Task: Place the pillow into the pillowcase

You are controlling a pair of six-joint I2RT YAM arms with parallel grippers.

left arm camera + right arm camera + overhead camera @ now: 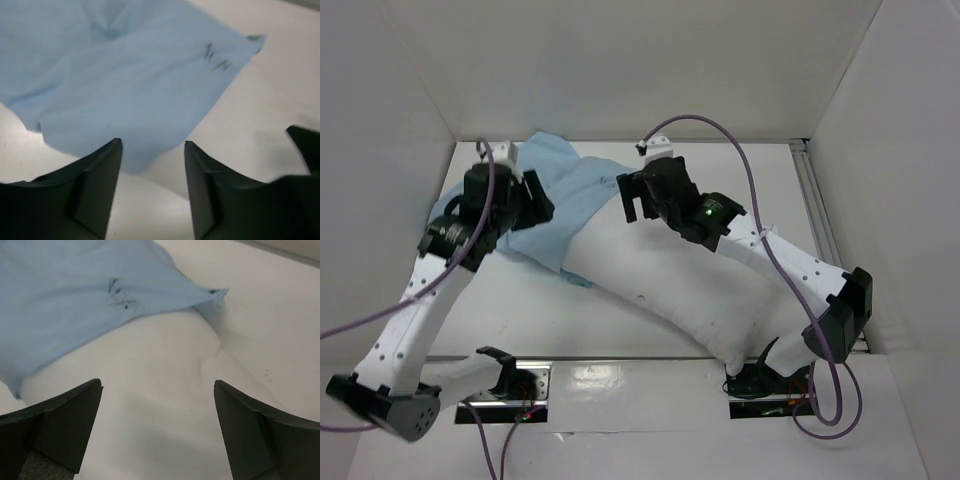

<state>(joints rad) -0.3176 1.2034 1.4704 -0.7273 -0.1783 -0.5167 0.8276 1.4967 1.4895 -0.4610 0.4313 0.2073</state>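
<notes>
The white pillow (670, 290) lies slantwise across the table, from the back left down to the near right. The light blue pillowcase (570, 190) is drawn over its far left end and bunches up behind it. My left gripper (535, 200) hovers at the case's left part. In the left wrist view that gripper (152, 145) is open and empty, with the blue pillowcase (125, 75) just past its tips. My right gripper (628, 197) is over the case's edge on the pillow. The right wrist view shows it (157, 385) wide open above the bare pillow (165, 390), the pillowcase (75, 300) ahead.
White walls enclose the table on three sides. A metal rail (815, 200) runs along the right edge. The right arm (790, 265) reaches over the pillow's near right end. Purple cables (745, 165) loop above both arms.
</notes>
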